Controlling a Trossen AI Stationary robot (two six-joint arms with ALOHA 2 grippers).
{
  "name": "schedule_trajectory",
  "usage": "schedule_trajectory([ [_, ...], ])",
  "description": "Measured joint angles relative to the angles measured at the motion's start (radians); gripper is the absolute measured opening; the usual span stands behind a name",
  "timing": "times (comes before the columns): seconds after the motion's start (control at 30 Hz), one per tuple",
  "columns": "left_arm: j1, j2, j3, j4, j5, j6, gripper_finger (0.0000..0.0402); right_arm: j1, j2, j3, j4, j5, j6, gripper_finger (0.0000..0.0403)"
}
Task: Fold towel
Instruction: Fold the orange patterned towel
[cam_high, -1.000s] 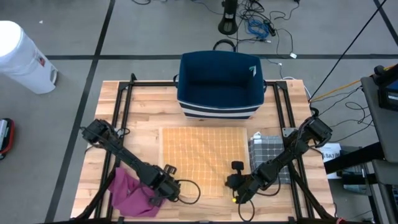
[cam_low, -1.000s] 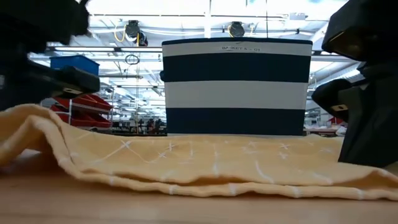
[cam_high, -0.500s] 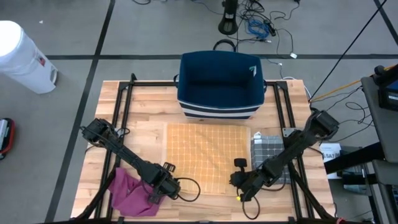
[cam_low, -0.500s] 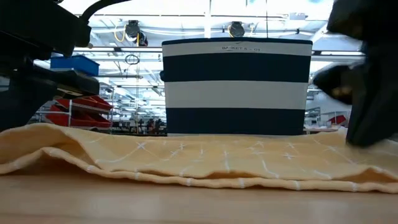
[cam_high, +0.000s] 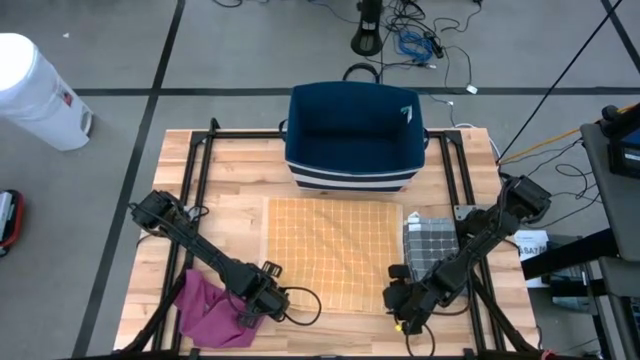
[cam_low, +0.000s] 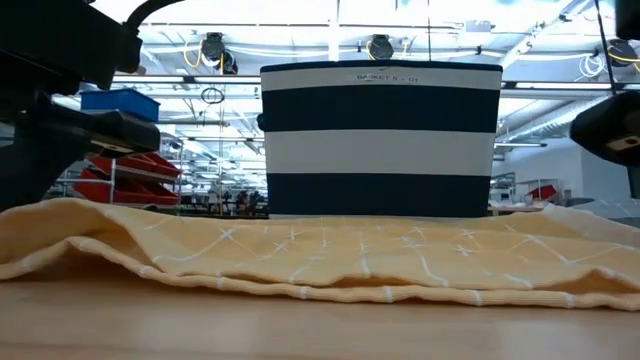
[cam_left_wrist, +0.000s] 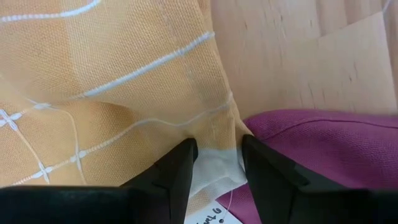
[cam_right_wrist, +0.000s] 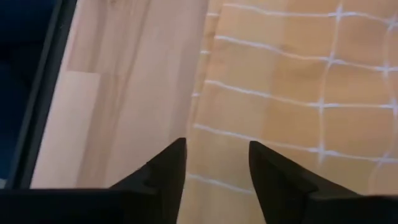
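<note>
my left claw (cam_left_wrist: 214, 163) is part open at the towel (cam_high: 330, 250) corner at lower left; my right claw (cam_high: 400, 297), released, sits just off the lower-right corner.

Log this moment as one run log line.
towel: flat, unfolded | left gripper: part open at towel corner | right gripper: open, released | magenta cloth: beside

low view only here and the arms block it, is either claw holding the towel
Observer: No, the left claw is part open at the towel's near left corner.
Operator: and the right one
Observer: The right claw is open by the near right corner, gripping nothing.
Operator: anything lying close to the left claw
Observer: A purple cloth lies right beside it, at the table's near left.
</note>
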Motion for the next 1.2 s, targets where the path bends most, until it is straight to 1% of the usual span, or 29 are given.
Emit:
schedule_trajectory([
  [0.1,0.0,0.0,0.0,0.001,-0.003,0.0,0.015,0.021,0.006,0.0,0.0,-0.001,0.007,0.0166],
  [0.3,0.0,0.0,-0.001,0.005,-0.004,0.001,0.015,0.048,0.058,0.002,0.0,-0.006,0.029,0.0142],
  [0.53,0.002,0.0,-0.001,0.006,-0.004,0.003,0.015,0.05,0.105,0.008,-0.01,0.027,0.052,0.0138],
  [0.63,0.002,0.0,-0.001,0.007,-0.004,0.003,0.015,0.05,0.11,0.008,-0.027,0.034,0.058,0.0111],
  [0.7,0.002,0.0,0.0,0.007,-0.005,0.003,0.015,0.049,0.11,0.008,-0.035,0.038,0.056,0.0074],
  [0.77,0.003,-0.002,0.0,0.006,-0.005,0.003,0.015,0.049,0.11,0.007,-0.039,0.038,0.05,0.0028],
  [0.8,0.006,-0.005,0.0,0.003,-0.004,0.004,0.015,0.048,0.11,0.007,-0.04,0.037,0.045,0.0015],
  [0.97,0.022,-0.054,-0.007,-0.035,-0.014,0.008,0.015,0.049,0.094,0.005,-0.047,0.058,0.065,0.0005],
  [1.1,0.034,-0.133,-0.003,-0.055,-0.05,0.004,0.015,0.048,0.042,-0.004,-0.095,0.139,0.076,0.0002],
  [1.2,0.036,-0.174,-0.004,-0.074,-0.071,0.004,0.015,0.043,0.002,-0.001,-0.089,0.176,0.084,0.0001],
])
